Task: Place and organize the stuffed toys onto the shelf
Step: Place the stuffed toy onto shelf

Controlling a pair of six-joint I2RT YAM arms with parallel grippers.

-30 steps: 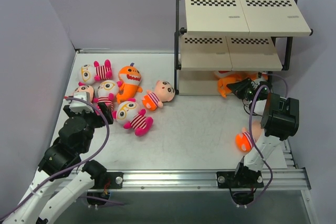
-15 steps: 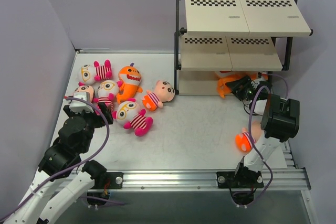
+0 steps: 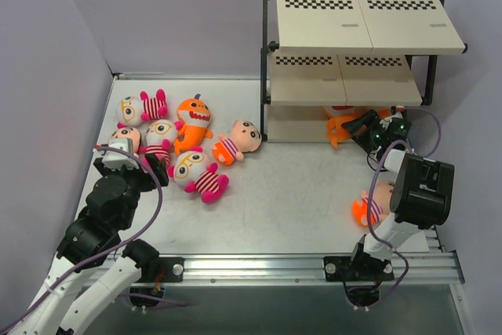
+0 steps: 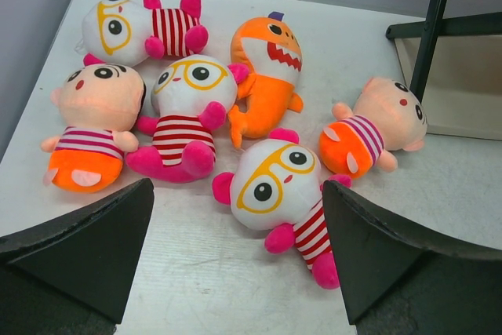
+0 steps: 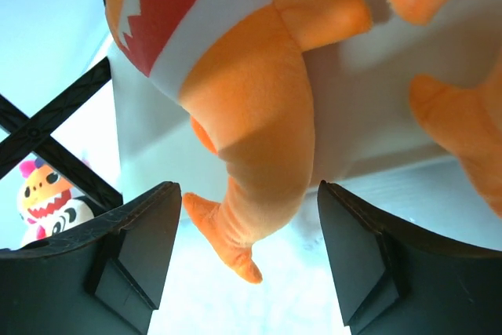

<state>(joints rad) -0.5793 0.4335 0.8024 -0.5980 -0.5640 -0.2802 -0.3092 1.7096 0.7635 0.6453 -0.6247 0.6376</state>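
The shelf (image 3: 357,21) stands at the back right. An orange shark (image 3: 337,125) lies on its bottom board. My right gripper (image 3: 378,132) is open right in front of it, and the shark's tail (image 5: 251,154) hangs between the spread fingers (image 5: 149,225) untouched. More orange plush (image 5: 463,139) shows beside it. A striped doll (image 3: 367,208) lies by the right arm. On the left lie three glasses toys (image 4: 274,186) (image 4: 188,103) (image 4: 125,29), a shark (image 4: 271,68) and two dolls (image 4: 94,119) (image 4: 376,127). My left gripper (image 4: 237,194) hovers open just short of them.
The shelf's black leg (image 4: 430,29) stands at the right of the left wrist view. Purple walls close in the table (image 3: 290,202) on the left, back and right. A metal rail (image 3: 259,268) runs along the near edge.
My right gripper has opened and let go of the orange shark on the bottom board. The right arm's elbow has shifted right and nearer. The left arm has not moved.
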